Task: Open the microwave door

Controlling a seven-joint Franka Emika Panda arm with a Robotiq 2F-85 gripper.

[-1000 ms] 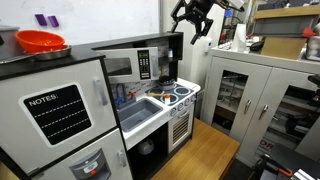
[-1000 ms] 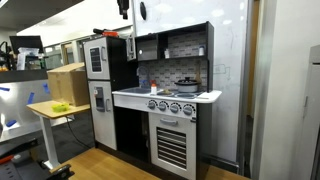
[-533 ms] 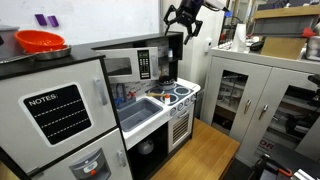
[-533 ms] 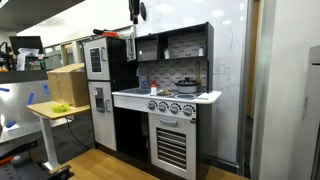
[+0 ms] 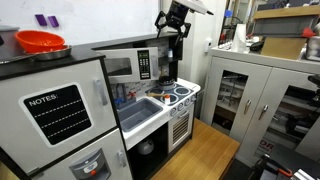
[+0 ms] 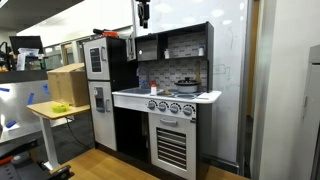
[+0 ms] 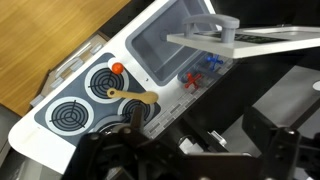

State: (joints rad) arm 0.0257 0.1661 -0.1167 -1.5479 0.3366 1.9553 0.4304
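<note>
Clearance above the toy kitchen's top edge (image 5: 135,43) is free. The tool (image 5: 172,28) hangs there, fingers spread, gripping nothing. The microwave door (image 5: 128,66) sits open, lower and well apart from it. The arm (image 5: 197,5) enters from above, wrist angled down over the stove (image 7: 105,92).

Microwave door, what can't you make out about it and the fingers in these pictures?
- Microwave door: handle and hinge side too small in an exterior view.
- Wrist view: door partly outside the frame; stove and sink show too.
- Fingers: tiny in both exterior views, dark blur along the wrist view's bottom edge; spread still visible.
</note>
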